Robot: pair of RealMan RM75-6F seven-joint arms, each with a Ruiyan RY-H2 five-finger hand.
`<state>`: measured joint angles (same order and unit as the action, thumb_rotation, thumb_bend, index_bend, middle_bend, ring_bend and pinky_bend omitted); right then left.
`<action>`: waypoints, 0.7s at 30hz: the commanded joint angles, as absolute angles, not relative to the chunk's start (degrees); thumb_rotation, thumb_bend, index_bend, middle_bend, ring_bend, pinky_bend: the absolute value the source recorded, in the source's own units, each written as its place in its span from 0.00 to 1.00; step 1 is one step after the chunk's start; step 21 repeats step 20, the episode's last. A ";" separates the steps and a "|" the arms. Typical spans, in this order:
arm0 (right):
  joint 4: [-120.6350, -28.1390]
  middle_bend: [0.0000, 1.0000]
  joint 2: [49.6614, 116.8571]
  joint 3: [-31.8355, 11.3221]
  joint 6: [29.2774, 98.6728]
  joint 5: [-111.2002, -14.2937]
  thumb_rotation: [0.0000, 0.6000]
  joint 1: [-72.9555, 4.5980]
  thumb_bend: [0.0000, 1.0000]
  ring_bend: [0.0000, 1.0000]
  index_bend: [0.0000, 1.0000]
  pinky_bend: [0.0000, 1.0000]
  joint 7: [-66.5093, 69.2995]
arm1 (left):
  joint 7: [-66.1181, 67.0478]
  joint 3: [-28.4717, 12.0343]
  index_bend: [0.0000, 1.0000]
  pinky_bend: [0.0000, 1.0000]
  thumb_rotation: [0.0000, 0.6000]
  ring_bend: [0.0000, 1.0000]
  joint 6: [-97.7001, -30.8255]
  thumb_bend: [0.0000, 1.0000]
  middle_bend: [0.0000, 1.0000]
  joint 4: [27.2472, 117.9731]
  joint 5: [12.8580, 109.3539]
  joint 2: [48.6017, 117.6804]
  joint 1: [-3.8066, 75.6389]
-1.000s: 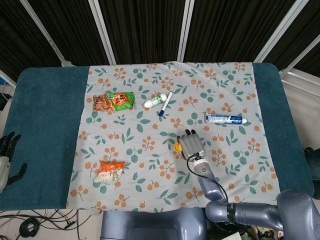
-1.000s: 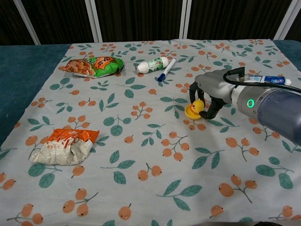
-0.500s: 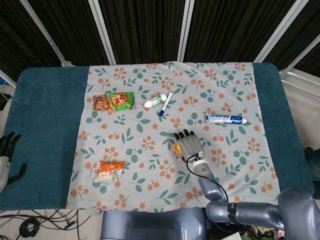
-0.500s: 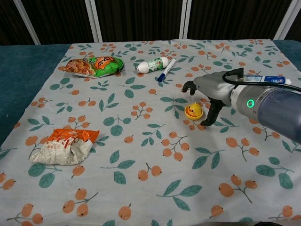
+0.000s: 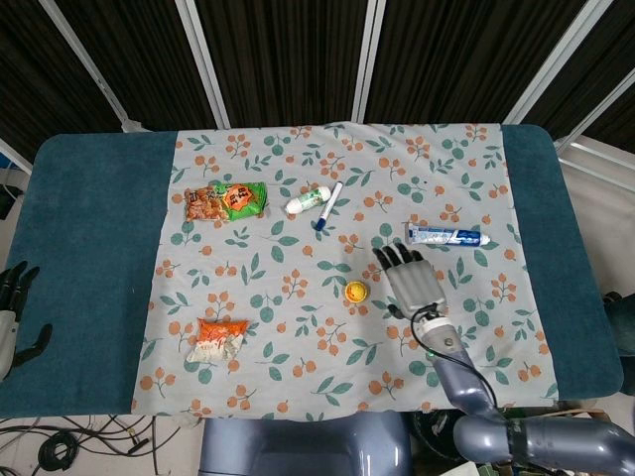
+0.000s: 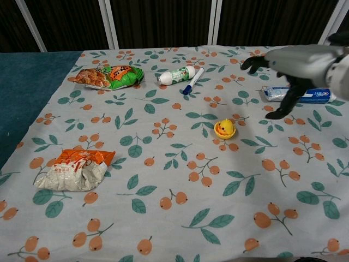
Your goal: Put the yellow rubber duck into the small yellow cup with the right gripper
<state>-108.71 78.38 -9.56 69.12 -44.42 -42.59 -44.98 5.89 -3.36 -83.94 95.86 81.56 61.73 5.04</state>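
Note:
The yellow rubber duck (image 6: 225,127) sits in the small yellow cup (image 6: 219,132) on the flowered cloth, and from the head view the two show as one yellow spot, the duck (image 5: 355,291). My right hand (image 5: 412,278) hovers to the right of the cup, apart from it, its fingers spread and nothing in it. In the chest view the right hand (image 6: 289,63) is raised above the cloth at the upper right. My left hand (image 5: 12,307) lies at the table's far left edge, holding nothing.
A green and orange snack bag (image 6: 108,76), a white bottle (image 6: 175,75) and a pen (image 6: 192,80) lie at the back. A toothpaste tube (image 5: 448,236) lies just beyond the right hand. An orange packet (image 6: 76,168) lies at the front left.
The right hand has let go of the duck, opened, and moved up and to the right, away from the cup. The duck stays in the cup.

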 commanded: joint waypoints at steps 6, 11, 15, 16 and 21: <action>-114.19 0.05 59.95 3.66 79.33 -72.18 1.00 -23.19 0.13 0.03 0.06 0.18 -18.58 | 7.03 -3.04 0.00 0.00 1.00 0.00 -84.98 0.38 0.00 96.21 82.51 62.18 4.67; -103.90 0.05 60.37 8.74 89.30 -82.44 1.00 -13.99 0.11 0.02 0.06 0.18 -10.41 | 7.97 -2.76 0.00 0.00 1.00 0.00 -86.15 0.38 0.00 96.42 83.19 62.65 4.13; -95.82 0.04 63.20 9.52 94.39 -85.33 1.00 -9.14 0.11 0.02 0.04 0.18 -4.78 | 8.29 -2.93 0.00 0.00 1.00 0.00 -86.92 0.38 0.00 96.30 83.34 62.98 3.88; -94.49 0.04 63.64 9.27 94.76 -85.30 1.00 -8.69 0.11 0.02 0.03 0.18 -4.42 | 8.29 -2.98 0.00 0.00 1.00 0.00 -86.97 0.38 0.00 96.26 83.33 62.99 3.88; -90.97 0.04 64.79 7.41 96.52 -86.09 1.00 -7.75 0.11 0.02 0.02 0.18 -4.92 | 8.33 -3.11 0.00 0.00 1.00 0.00 -86.92 0.38 0.00 95.94 83.39 62.94 3.99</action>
